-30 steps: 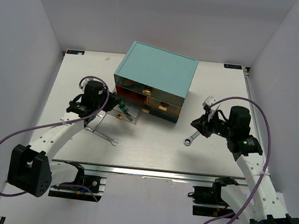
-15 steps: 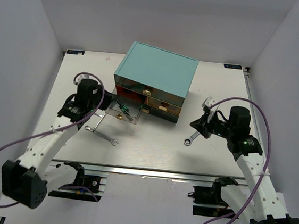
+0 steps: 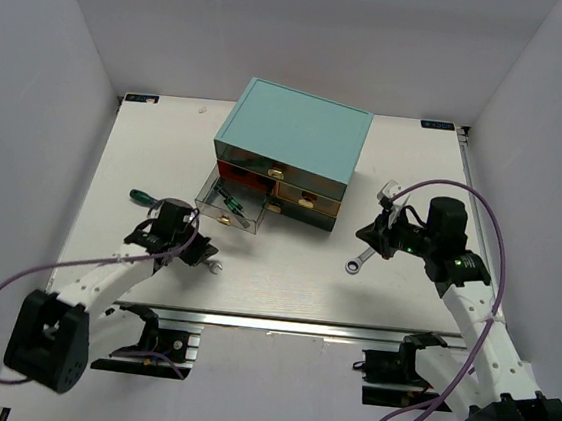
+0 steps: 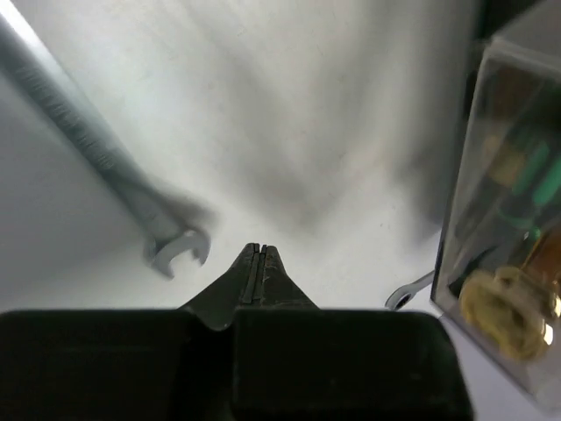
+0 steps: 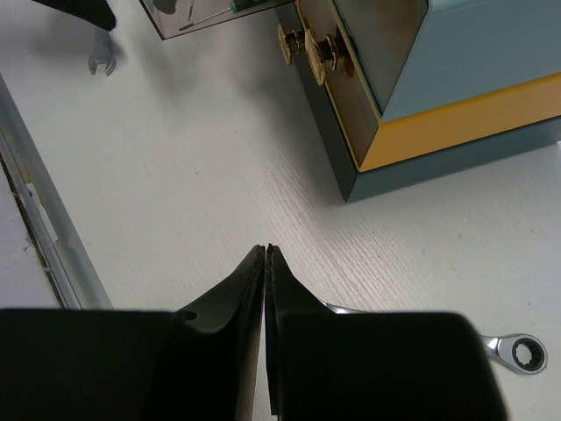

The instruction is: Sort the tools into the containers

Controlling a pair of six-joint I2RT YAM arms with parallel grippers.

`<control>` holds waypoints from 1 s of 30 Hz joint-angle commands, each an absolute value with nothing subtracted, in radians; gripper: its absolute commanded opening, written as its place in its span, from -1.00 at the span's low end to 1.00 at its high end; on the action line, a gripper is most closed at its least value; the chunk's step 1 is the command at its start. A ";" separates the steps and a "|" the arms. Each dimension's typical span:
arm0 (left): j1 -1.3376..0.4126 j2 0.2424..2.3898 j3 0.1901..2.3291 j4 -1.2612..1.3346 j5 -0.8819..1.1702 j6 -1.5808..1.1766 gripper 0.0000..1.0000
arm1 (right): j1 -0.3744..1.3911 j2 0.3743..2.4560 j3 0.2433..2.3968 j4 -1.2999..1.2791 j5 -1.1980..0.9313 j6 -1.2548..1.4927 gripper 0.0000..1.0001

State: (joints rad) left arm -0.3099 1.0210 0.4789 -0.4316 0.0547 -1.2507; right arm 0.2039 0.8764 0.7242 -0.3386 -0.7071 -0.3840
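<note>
Left gripper (image 4: 257,251) pressed together, empty; wrench (image 4: 171,247) lies on table (image 4: 307,132) just ahead. Right gripper (image 5: 266,251) closed too, second wrench (image 5: 524,354) beside it. I risk shoving wrenches aside unless jaws open first.

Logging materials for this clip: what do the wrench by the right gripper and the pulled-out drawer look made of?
The wrench: likely bare metal, silvery with a bright sheen. The pulled-out drawer: probably clear plastic, since the green-handled screwdriver shows through its wall.
</note>
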 commanded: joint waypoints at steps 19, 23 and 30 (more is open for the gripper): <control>-0.311 1.574 0.885 -0.006 0.152 -1.266 -0.47 | 0.202 0.839 0.735 -0.301 -0.652 -0.376 -0.81; -0.311 1.626 0.933 0.034 0.161 -1.256 -0.28 | 0.202 0.836 0.730 -0.302 -0.652 -0.379 -0.79; -0.311 1.632 0.936 0.075 0.183 -1.230 -0.16 | 0.202 0.828 0.726 -0.318 -0.664 -0.399 -0.66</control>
